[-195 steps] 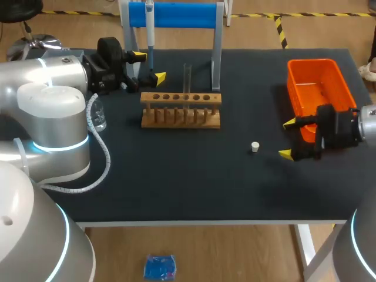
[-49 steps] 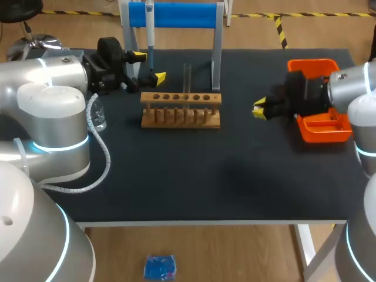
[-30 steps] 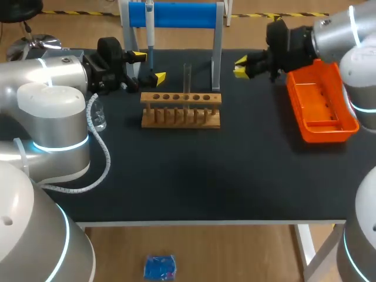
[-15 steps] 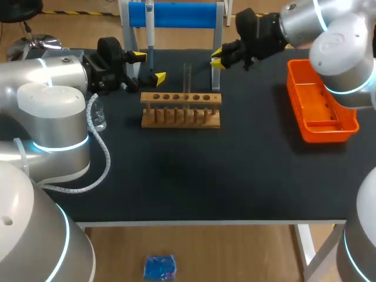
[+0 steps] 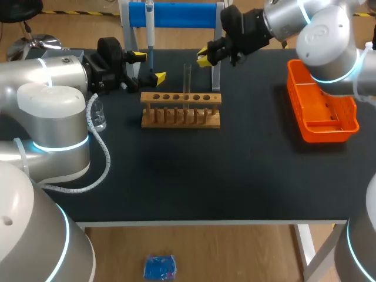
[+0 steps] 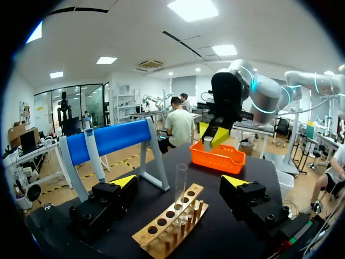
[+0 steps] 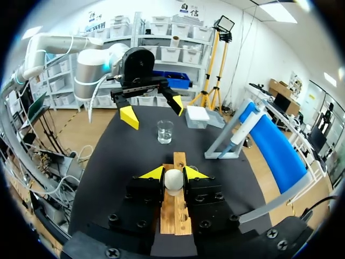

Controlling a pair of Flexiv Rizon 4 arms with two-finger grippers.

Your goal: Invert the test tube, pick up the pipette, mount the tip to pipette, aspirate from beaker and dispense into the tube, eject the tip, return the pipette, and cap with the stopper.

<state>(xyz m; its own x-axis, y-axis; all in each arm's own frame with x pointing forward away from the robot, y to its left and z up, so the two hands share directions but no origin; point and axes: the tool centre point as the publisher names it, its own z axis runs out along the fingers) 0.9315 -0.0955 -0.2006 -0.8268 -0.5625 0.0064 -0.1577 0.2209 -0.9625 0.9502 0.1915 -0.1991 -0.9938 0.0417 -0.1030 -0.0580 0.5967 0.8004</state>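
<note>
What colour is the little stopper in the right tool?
The stopper is white, best seen in the right wrist view.

Upper centre on the black tabletop (image 5: 194, 176) sits the wooden test tube rack (image 5: 181, 111), clear glass test tube (image 5: 187, 77) upright in it, blue-barred stand (image 5: 173, 14) behind, orange plastic tray (image 5: 296, 103) right, glass beaker (image 5: 99, 117) left.

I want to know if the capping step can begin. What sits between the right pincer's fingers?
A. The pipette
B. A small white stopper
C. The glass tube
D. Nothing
B: in the right wrist view the right pincer has both yellow tips pressed against the round white stopper from two sides, with the wooden rack below it.
</note>
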